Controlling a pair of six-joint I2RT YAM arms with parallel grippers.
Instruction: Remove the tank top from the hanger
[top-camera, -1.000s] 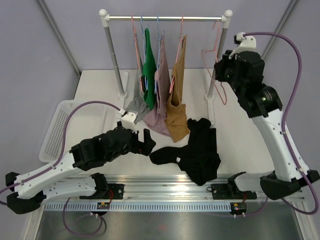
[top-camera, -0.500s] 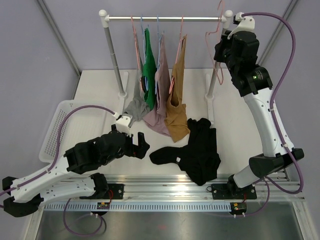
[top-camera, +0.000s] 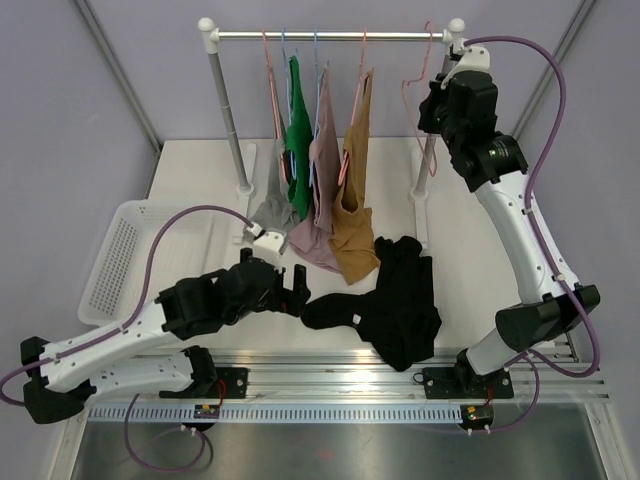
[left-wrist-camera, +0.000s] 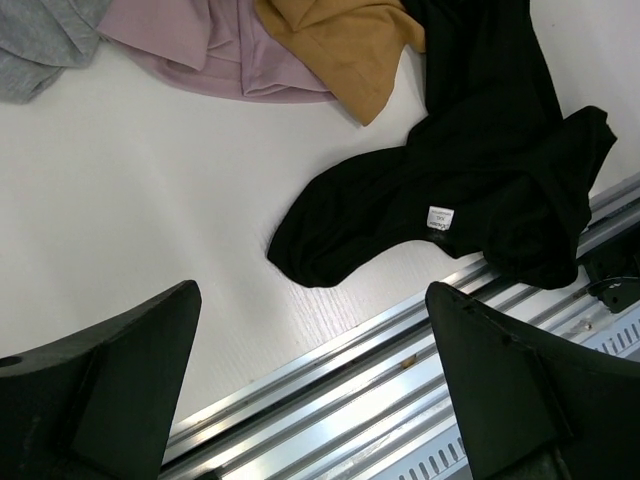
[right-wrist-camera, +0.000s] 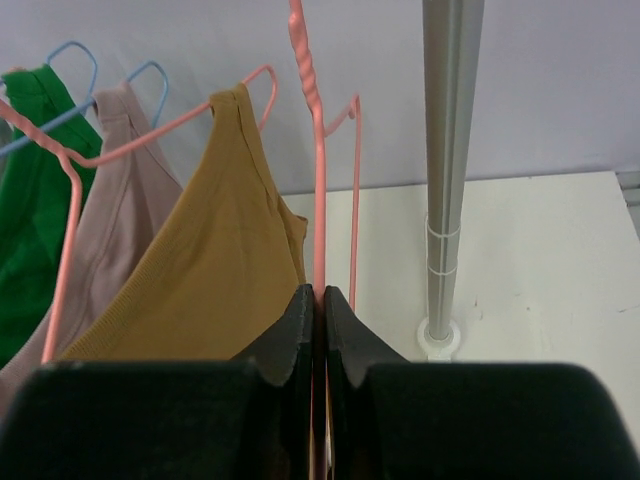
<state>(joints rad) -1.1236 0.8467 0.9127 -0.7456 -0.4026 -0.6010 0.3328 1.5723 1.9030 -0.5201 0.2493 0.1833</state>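
A black tank top (top-camera: 400, 300) lies crumpled on the table off any hanger; it also shows in the left wrist view (left-wrist-camera: 470, 170). My left gripper (top-camera: 292, 285) is open and empty just left of it, well above the table, with the cloth beyond its fingertips (left-wrist-camera: 110, 390). My right gripper (top-camera: 430, 105) is shut on a bare pink hanger (top-camera: 418, 90) held up at the right end of the rack's rail (top-camera: 330, 37). In the right wrist view the jaws (right-wrist-camera: 320, 295) pinch the hanger's wire (right-wrist-camera: 318, 180). I cannot tell whether its hook rests on the rail.
Grey, green, mauve and tan tank tops (top-camera: 352, 200) hang on hangers from the rail. The rack's posts (top-camera: 228, 110) stand at left and right. A white basket (top-camera: 115, 260) sits at the table's left. A metal track (top-camera: 330, 365) runs along the near edge.
My right arm moved the pink hanger about level beside the right post, then shifted it slightly left. My left gripper drew back, then moved right toward the black tank top.
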